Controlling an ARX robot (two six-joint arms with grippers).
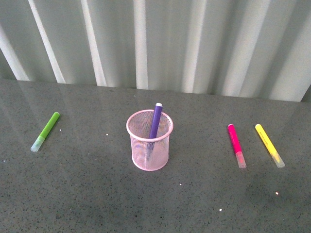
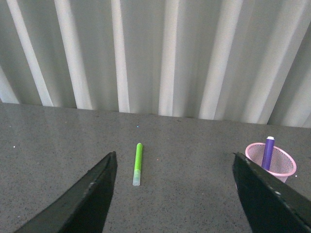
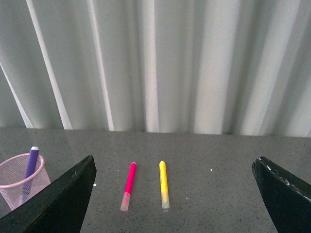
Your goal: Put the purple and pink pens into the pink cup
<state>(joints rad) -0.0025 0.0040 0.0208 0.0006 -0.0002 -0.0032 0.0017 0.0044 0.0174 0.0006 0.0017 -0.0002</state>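
**1 pen in the cup, 3 on the table**

The grey table point(image 1: 73, 194) carries the pink cup point(image 1: 163, 150) at its centre. The left gripper point(image 2: 174, 155) and right gripper point(image 3: 175, 158) both hang with jaws spread wide, holding nothing. The purple pen point(image 1: 155, 121) leans inside the cup, its end above the rim. The pink pen point(image 1: 235, 143) lies flat, well right of the cup, near a yellow pen point(image 1: 268, 144). A green pen point(image 1: 46, 130) lies far left.
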